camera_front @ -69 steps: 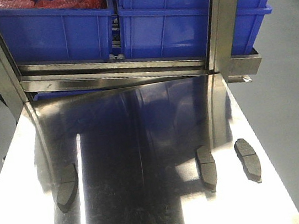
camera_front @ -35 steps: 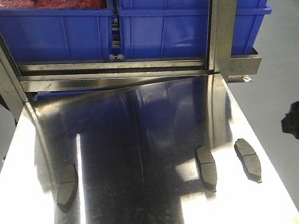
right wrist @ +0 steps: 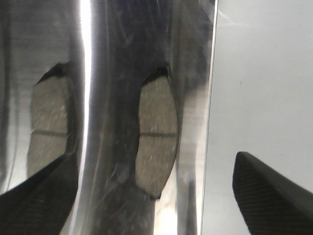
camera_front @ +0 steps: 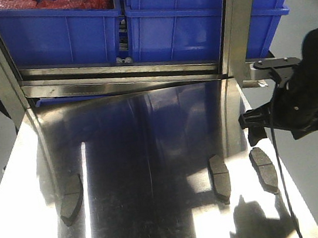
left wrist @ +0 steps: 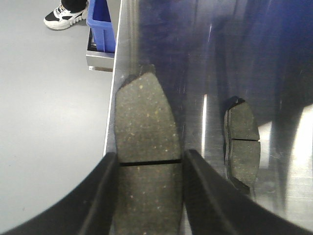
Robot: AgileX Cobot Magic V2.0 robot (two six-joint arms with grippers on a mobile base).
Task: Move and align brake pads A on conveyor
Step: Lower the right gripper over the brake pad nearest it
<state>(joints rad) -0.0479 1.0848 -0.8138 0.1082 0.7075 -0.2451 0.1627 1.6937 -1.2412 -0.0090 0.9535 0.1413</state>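
The held pad point(left wrist: 146, 117) sits between the fingers of our left gripper point(left wrist: 149, 155), which are clamped on its two long sides right at the cross groove. We judge that this mid-length grip keeps the curved piece balanced and stops it twisting when carried. It is at the left edge of the steel conveyor point(camera_front: 152, 155), with grey floor point(left wrist: 49, 122) beside it. It is lifted, not resting there. Its face is dark grey and gritty, flecked with pale specks, and the thin groove runs straight across it.

Three more pads lie flat on the conveyor: the left pad point(camera_front: 71, 199), the middle pad point(camera_front: 219, 178) and the right pad point(camera_front: 264, 169), which is near the right edge. They lie lengthwise and roughly parallel.

Our right gripper point(right wrist: 156, 161) hovers above the right pad with its fingers wide apart, one on each side. We judge it is lined up to close across the pad's width. The conveyor shows in every view, and three pads already lie on it. Blue bins point(camera_front: 193, 25) stand beyond the conveyor's far end.
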